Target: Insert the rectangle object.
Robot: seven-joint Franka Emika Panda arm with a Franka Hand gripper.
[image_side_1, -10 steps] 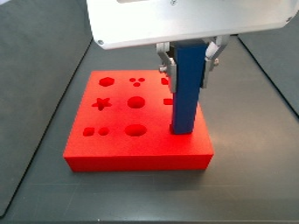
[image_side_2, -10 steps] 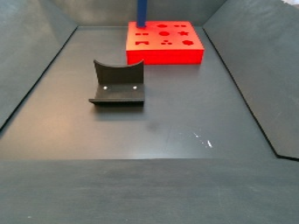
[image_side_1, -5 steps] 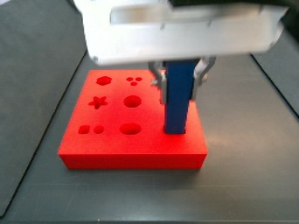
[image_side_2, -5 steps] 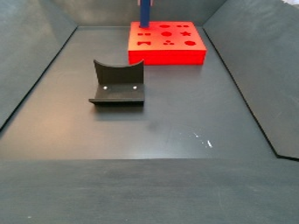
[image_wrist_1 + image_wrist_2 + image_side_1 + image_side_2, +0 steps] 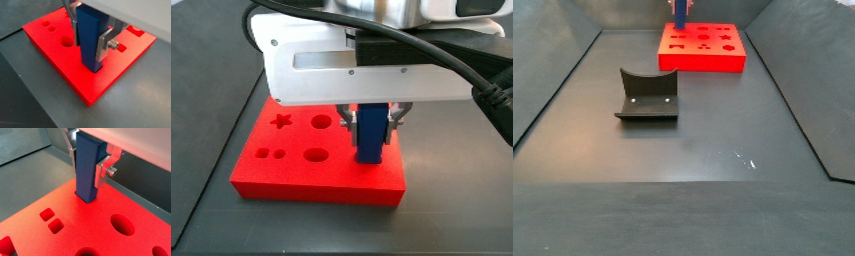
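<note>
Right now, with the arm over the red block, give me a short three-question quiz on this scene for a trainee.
1. True or false: the blue bar stands upright with its lower end at the red block.
2. What is the gripper doing? A) hanging open above the floor B) shut on the blue bar C) gripping the curved holder
3. Fill in: in a side view, the dark curved holder sits on the grey floor, apart from the red block and ____ to the camera than it.

Key: 1 true; 2 B; 3 nearer.
</note>
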